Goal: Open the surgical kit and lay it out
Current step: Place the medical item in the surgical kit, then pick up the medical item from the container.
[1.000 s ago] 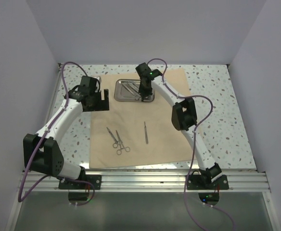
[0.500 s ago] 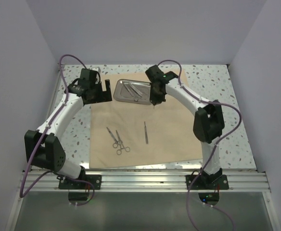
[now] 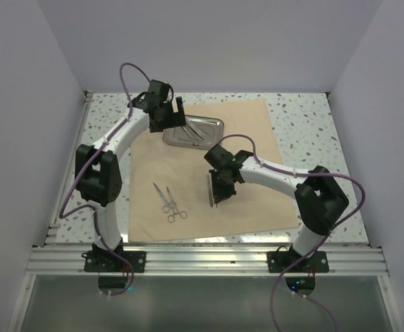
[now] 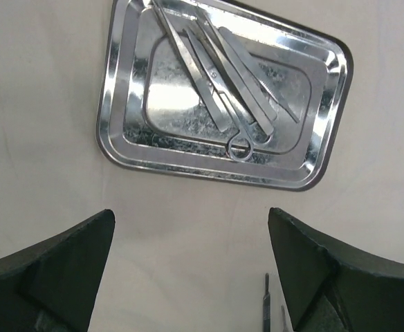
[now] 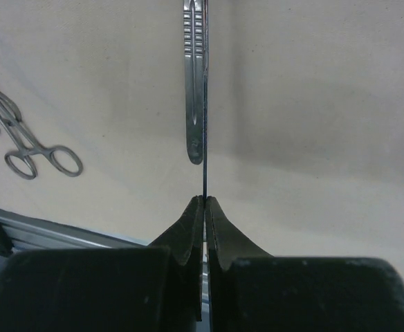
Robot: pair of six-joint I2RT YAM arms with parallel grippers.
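The tan cloth (image 3: 250, 138) of the surgical kit lies spread flat on the table. On its far part sits the steel tray (image 3: 212, 137) (image 4: 108, 111), with several slim instruments (image 4: 219, 76) in it. My left gripper (image 3: 176, 113) (image 4: 191, 270) hovers open just short of the tray, holding nothing. My right gripper (image 3: 218, 197) (image 5: 204, 200) is shut on a thin metal instrument (image 5: 204, 181), seen edge-on. It hangs low over the cloth's middle, right beside a flat metal handle (image 5: 195, 83) lying there. Two ring-handled instruments (image 3: 169, 203) (image 5: 37, 151) lie to its left.
The speckled table (image 3: 313, 152) shows round the cloth, with white walls close on three sides. An aluminium rail (image 3: 209, 259) runs along the near edge by both arm bases. The tip of a lying instrument (image 4: 266, 304) shows near my left gripper's right finger.
My right arm has drawn back from the tray to the cloth's middle, still shut on the thin instrument. My left arm has swung right, from left of the tray to over its near-left side.
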